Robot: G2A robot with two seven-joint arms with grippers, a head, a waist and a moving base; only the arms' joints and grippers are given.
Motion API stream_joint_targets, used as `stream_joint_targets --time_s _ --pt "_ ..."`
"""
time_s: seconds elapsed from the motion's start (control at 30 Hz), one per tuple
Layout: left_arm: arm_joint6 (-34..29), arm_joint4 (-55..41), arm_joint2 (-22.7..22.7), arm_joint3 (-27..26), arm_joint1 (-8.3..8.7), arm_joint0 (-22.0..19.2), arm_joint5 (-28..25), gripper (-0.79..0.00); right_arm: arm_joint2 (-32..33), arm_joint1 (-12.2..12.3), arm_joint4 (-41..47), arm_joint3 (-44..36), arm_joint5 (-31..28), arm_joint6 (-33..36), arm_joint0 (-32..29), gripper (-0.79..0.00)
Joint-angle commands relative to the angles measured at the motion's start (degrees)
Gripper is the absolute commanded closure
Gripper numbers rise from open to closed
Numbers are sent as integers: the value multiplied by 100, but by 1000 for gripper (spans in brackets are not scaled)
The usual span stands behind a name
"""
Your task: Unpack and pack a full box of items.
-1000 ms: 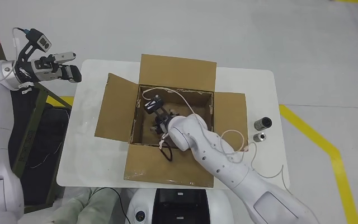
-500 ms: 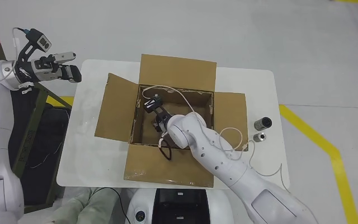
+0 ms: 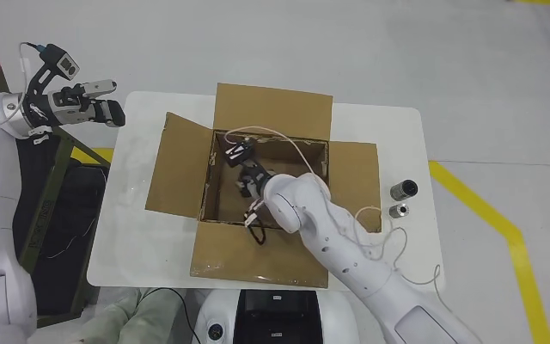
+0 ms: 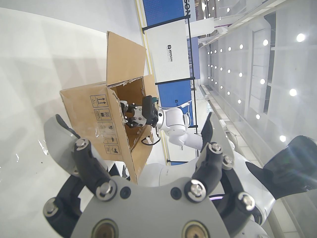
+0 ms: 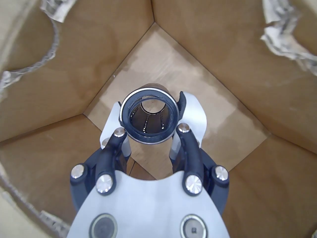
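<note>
An open cardboard box [image 3: 273, 110] stands mid-table with its flaps spread. My right gripper [image 3: 250, 177] is down inside it, near the far left corner. In the right wrist view that gripper [image 5: 148, 105] is shut on a metal cylinder with a hollow bore [image 5: 149, 138], held upright above the box's bare floor [image 5: 218, 122]. My left gripper [image 3: 107, 99] hangs open beyond the table's far left corner, nothing between its fingers. The left wrist view has the left gripper [image 4: 135, 120] open, with the box [image 4: 99, 105] and the right gripper [image 4: 131, 117] farther off.
Two metal cylinders [image 3: 402, 188] [image 3: 399, 211] rest on the white table [image 3: 129, 241] to the right of the box. A white cable trails from the right arm over the box's right flap [image 3: 354, 185]. Torn paper tape hangs along the box's inner edges [image 5: 279, 38].
My right arm has shifted slightly toward the box's far wall, and its gripper has closed on the cylinder. The left arm has stayed put.
</note>
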Motion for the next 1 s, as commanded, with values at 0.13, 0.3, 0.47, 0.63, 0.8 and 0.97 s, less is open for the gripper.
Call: stream_joint_targets --time_s 0.13,0.3,0.47,0.63,0.8,0.97 --pt "0 0 0 0 0 0 0 -785 266 91 -161 -691 -84 117 -283 0" --pt "0 0 0 0 0 0 0 -785 502 165 -284 -1268 -144 151 -539 0" --pt "0 0 0 0 0 0 0 -785 751 230 -358 -1750 -194 168 -774 0" --pt "0 0 0 0 0 0 0 -785 998 289 -403 -2148 -226 167 -996 0" --pt "0 0 0 0 0 0 0 -785 1236 342 -391 -2523 -234 159 -1233 0" --pt "0 0 0 0 0 0 0 -785 1552 401 -299 -2939 -262 125 -1497 0"
